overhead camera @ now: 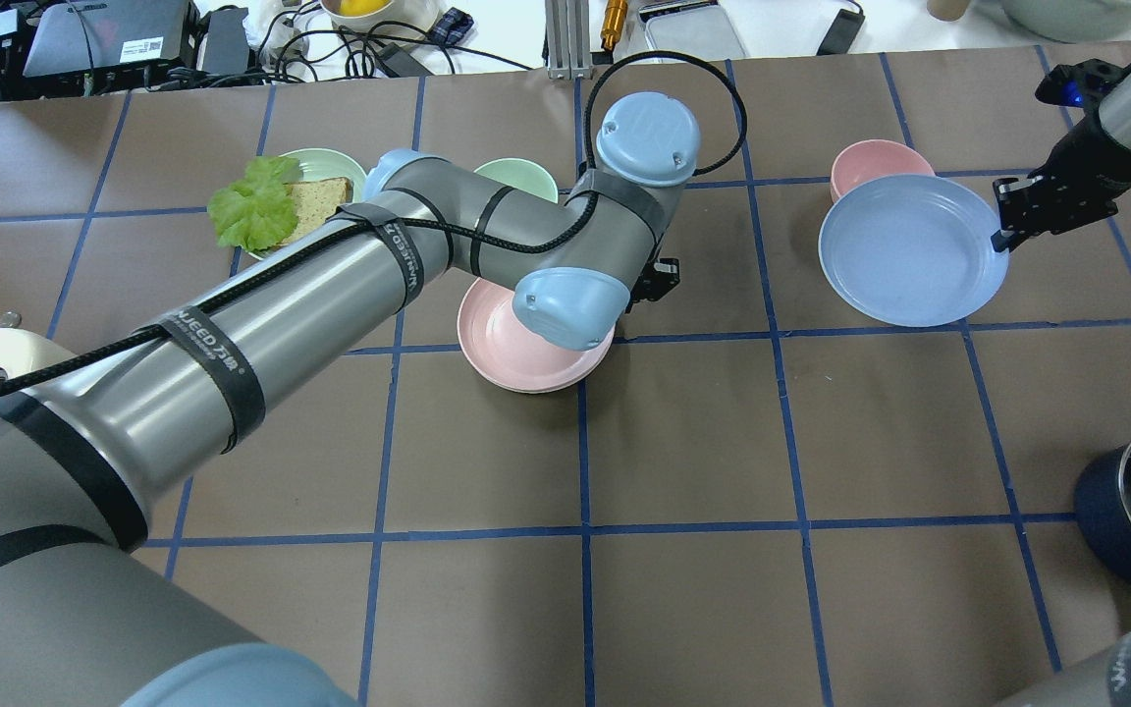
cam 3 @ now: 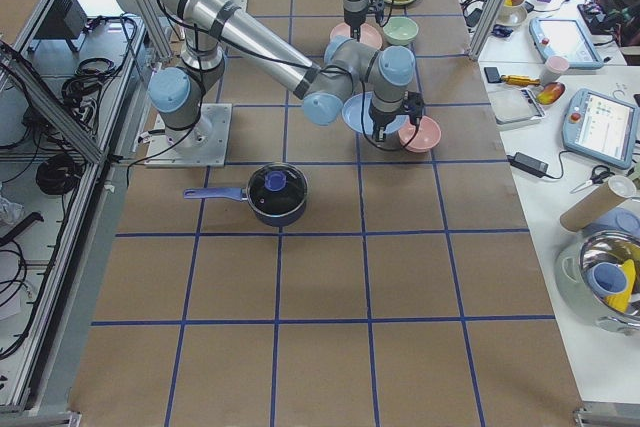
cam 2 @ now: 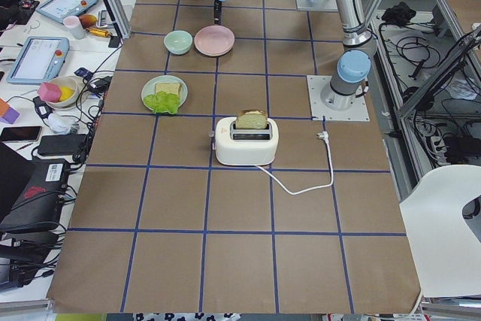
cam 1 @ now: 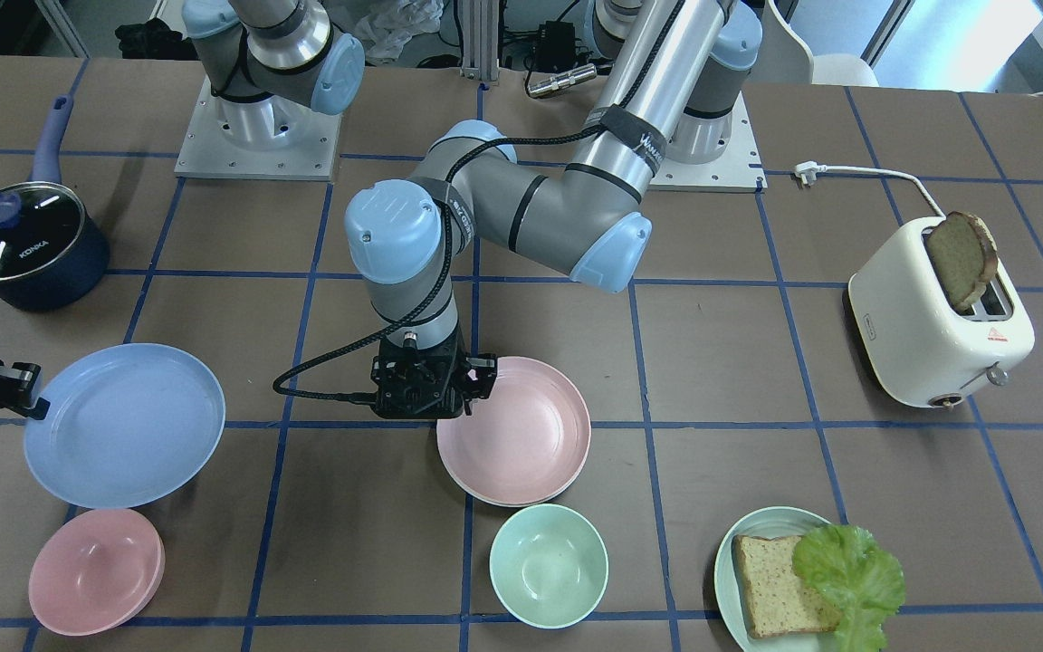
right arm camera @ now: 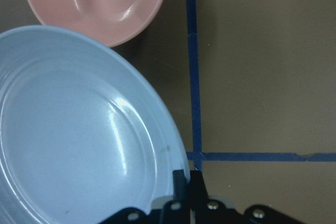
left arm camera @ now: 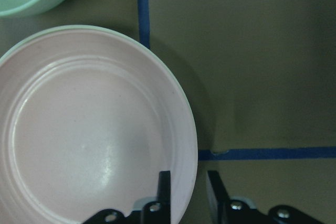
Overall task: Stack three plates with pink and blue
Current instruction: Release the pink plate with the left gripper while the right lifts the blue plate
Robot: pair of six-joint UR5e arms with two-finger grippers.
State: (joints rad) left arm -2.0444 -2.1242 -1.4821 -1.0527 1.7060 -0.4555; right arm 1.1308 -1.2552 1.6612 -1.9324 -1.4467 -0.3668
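Rims are my hold, I judge: this looks light, stiff, slick ware. My right tool (right arm camera: 185, 182) is pinched on the blue plate (right arm camera: 79, 145) at the right of the desk (overhead camera: 683, 432). My left tool (left arm camera: 188, 192) stands apart astride the rim of the pink plate (left arm camera: 89, 140), mid-desk.

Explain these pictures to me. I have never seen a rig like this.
Two robot arms stand at a table marked with blue tape. Four cameras watch from above, from across the table and from each end; two more ride on the wrists. The left pincer is open, astride the rim of the pink plate. The right pincer is shut on the edge of the blue plate. Also there: a pink bowl, a green bowl, a toaster holding bread, a lidded pot, and a green plate with bread and lettuce.
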